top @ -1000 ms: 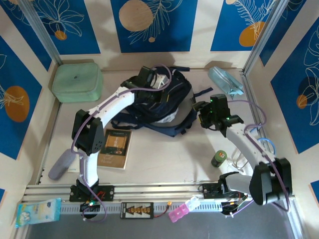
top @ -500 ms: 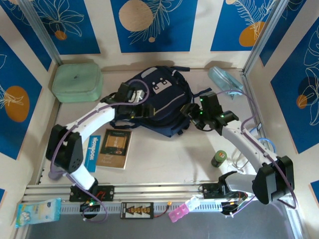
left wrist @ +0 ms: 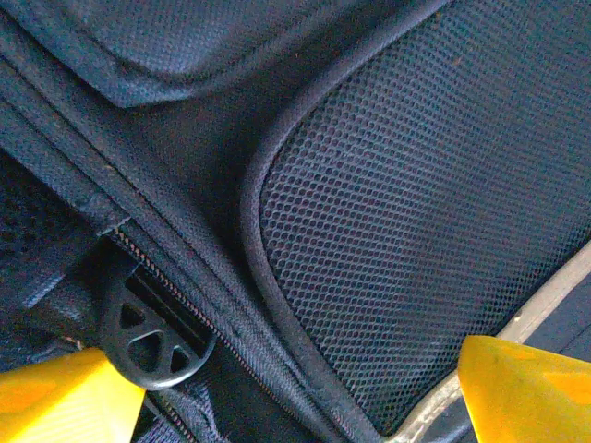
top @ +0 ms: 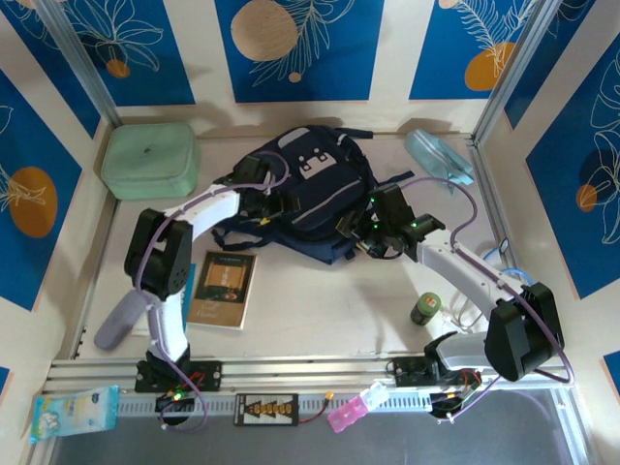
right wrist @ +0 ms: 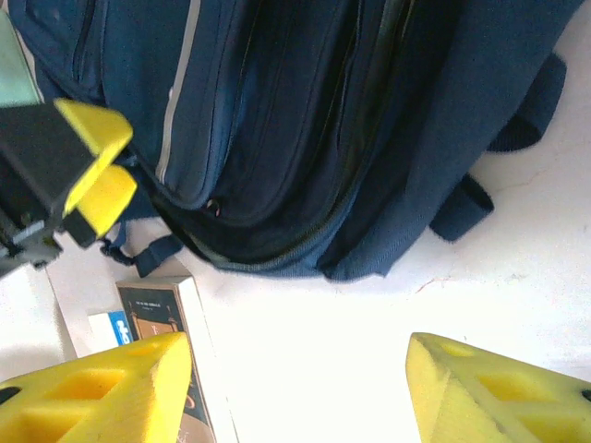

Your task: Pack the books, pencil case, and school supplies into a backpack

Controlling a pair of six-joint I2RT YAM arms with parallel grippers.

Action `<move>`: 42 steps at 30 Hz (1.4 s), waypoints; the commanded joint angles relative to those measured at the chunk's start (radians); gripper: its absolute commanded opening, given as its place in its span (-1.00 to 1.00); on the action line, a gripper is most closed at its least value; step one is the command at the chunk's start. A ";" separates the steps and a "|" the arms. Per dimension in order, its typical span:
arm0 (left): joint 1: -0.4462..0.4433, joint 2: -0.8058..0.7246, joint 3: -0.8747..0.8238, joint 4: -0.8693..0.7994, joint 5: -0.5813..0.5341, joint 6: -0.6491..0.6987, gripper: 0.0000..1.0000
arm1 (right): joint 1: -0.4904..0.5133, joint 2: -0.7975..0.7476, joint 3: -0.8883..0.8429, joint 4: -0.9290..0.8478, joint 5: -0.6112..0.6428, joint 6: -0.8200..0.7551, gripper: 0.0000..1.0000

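- We see the backpack [top: 315, 189] lying flat at the middle of the table's far half, with its grey-white patch facing up.
- The left gripper [top: 274, 205] rests over the backpack's left side. In the left wrist view its yellow fingers [left wrist: 526, 388] are spread wide, with mesh fabric and a zip line between them and nothing pinched.
- A black plastic ring [left wrist: 152, 337] sits on the backpack's strap webbing, just beside the left finger.
- The right gripper [top: 354, 231] is at the backpack's near right corner. Its fingers [right wrist: 499, 388] are spread over bare table just in front of the backpack and grip nothing.
- The tan book [top: 221, 288] lies flat on the table near the backpack's near left corner, apart from it.
- A white and blue edge [right wrist: 109, 328] shows beside the tan book. It may be the second book, but the arm hides too much for us to tell.
- The pencil case [top: 438, 155] lies to the right of the backpack, at the far right corner.
- A mint-green case [top: 150, 158] sits to the left of the backpack, close beside it.
- A small green bottle [top: 424, 310] stands well in front of the backpack, on the right.
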 commanded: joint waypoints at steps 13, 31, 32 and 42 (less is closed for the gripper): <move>0.017 -0.161 -0.055 -0.111 -0.061 0.140 0.83 | 0.066 -0.008 0.032 -0.023 0.030 -0.056 0.27; 0.072 -0.704 -0.825 -0.051 -0.050 -0.048 0.89 | 0.202 0.184 0.158 -0.020 0.041 -0.094 0.31; 0.058 -0.704 -0.840 -0.028 -0.035 -0.069 0.89 | 0.200 0.187 0.158 -0.022 0.043 -0.092 0.31; -0.137 -0.566 -0.842 0.326 0.114 -0.393 0.86 | 0.203 0.213 0.170 -0.035 0.046 -0.088 0.29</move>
